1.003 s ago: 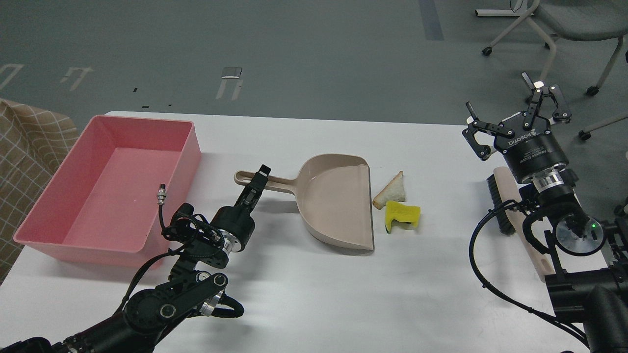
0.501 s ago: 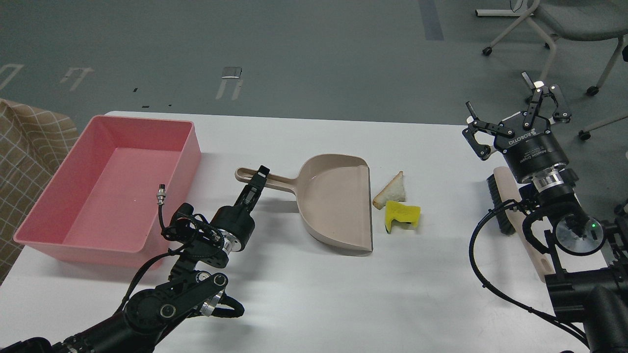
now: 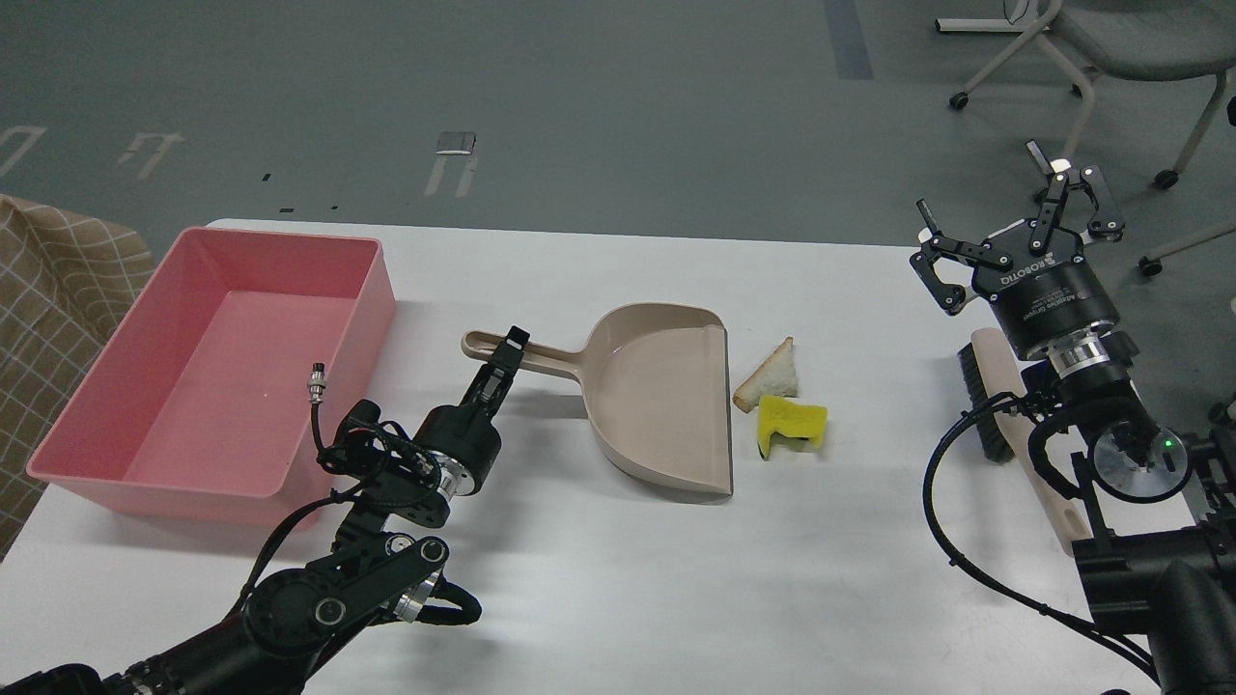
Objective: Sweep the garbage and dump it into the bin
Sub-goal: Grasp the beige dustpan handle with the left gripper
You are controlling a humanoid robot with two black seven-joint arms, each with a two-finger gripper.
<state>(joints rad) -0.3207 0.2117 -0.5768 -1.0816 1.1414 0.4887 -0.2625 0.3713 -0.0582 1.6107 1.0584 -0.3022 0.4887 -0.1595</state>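
The garbage lies mid-table: a triangular white bread slice (image 3: 772, 375) and, just in front of it, a notched yellow sponge chunk (image 3: 792, 423). Both sit just right of the open lip of a beige dustpan (image 3: 657, 396). My left gripper (image 3: 507, 352) is closed around the dustpan's long handle. The pink bin (image 3: 381, 290) stands empty at the table's left. My right gripper (image 3: 1019, 217) is open and empty, raised over the table's right edge, well right of the garbage.
A brush with dark bristles and a beige handle (image 3: 985, 405) lies on the table under my right arm. The white table (image 3: 618, 579) ends close behind the bin. A checked cloth (image 3: 48, 309) is at far left, and a wheeled chair (image 3: 1130, 39) at far right.
The dustpan has shifted very slightly to the left with my left gripper on its handle. The right arm and the garbage have not moved.
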